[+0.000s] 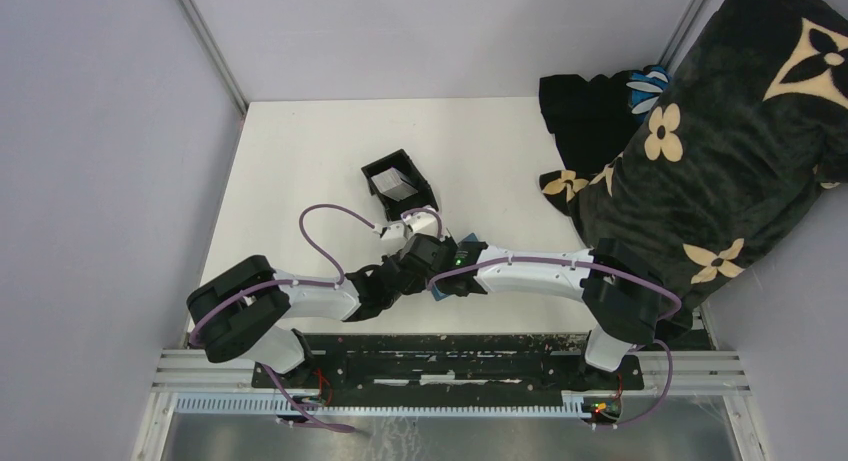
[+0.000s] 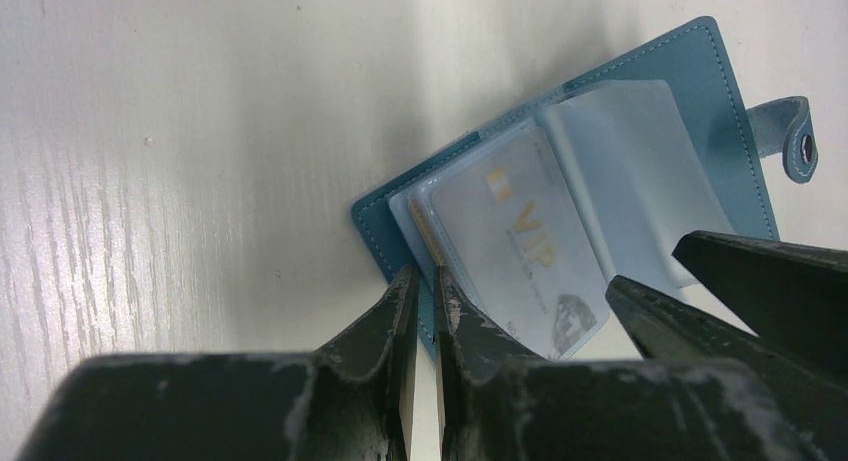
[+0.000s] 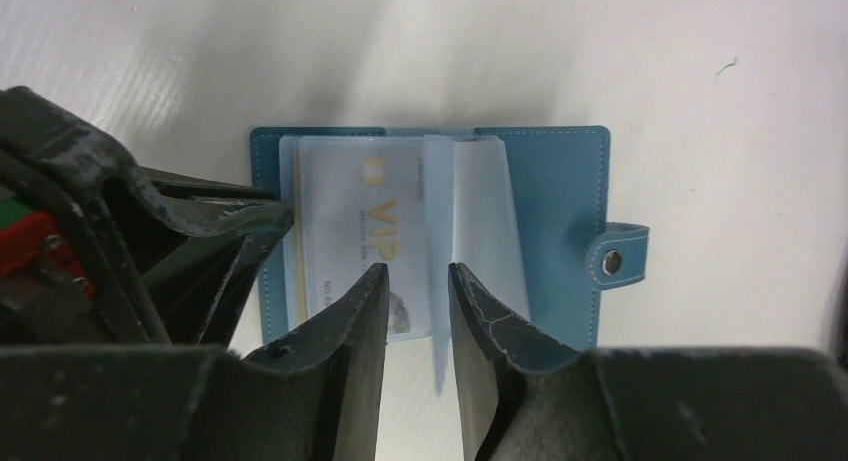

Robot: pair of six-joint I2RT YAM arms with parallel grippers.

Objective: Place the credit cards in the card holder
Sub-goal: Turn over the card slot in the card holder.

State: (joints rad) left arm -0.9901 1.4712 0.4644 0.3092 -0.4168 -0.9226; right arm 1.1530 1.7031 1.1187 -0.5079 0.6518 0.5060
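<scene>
The card holder [image 3: 560,201] is a teal-blue wallet lying open on the white table, snap tab to the right; it also shows in the left wrist view [image 2: 700,71]. A pale credit card [image 3: 370,221] marked VIP sits in a clear sleeve on its left half, also seen from the left wrist [image 2: 520,231]. My left gripper [image 2: 420,281] is shut on the wallet's left cover edge. My right gripper [image 3: 412,281] is open, its jaws on either side of an upright clear sleeve leaf [image 3: 440,321]. More grey-white cards [image 1: 397,186] lie in the black box [image 1: 375,171].
The black open-topped box stands just beyond the two grippers, which meet mid-table [image 1: 435,261]. A dark floral blanket [image 1: 720,151] fills the right side and back right corner. Grey walls close the left and back; a metal rail [image 1: 450,366] runs along the near edge.
</scene>
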